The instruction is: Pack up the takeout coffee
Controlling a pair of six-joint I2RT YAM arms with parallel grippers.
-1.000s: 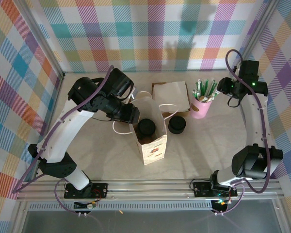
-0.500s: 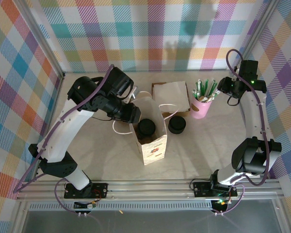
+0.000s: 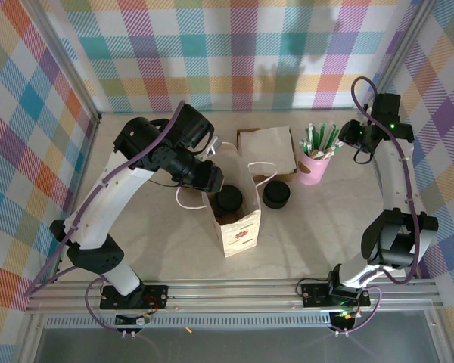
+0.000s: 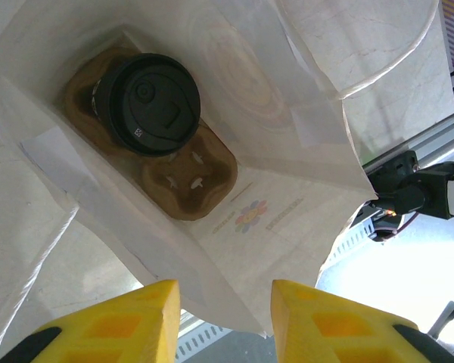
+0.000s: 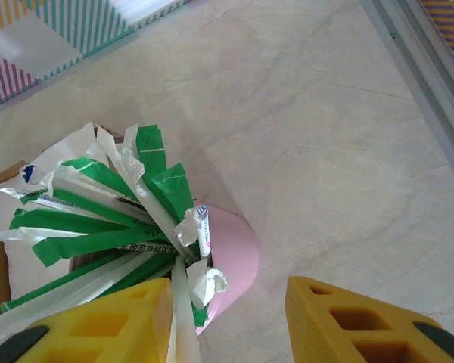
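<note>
Takeout coffee (image 4: 147, 102): down inside white paper bag (image 4: 287, 204), seated in one well of brown pulp carrier (image 4: 189, 178) on the bag floor; second well beside it empty. From the top camera, seen as a black disc in the near half of the open bag mouth.

Surface: pale marbled tabletop (image 3: 325, 227), matte, with aluminium rail (image 3: 234, 290) along near edge. Enclosed left, right and back by pastel plaid panels (image 3: 234, 53). Bag upright near table centre, handles splayed, small flower print on near wall. Just right of bag: black lid stack (image 3: 275, 195). Behind bag: brown box (image 3: 268, 147). Further right: pink cup (image 3: 312, 170) packed with green-and-white wrapped straws (image 5: 98, 219).

Orientation: upright, long axis vertical, black lid facing up toward the wrist camera. Cup wall mostly hidden beneath lid rim; print not readable.

Left gripper (image 4: 223, 318): poised over bag's left rim, yellow fingers parted to a moderate gap, nothing clamped. Bag's thin edge in line with that gap; contact not determinable.

Right gripper (image 5: 227, 325): above pink cup, fingers apart, gripping nothing. One white wrapper rising close against a finger; touching or not, cannot tell.
</note>
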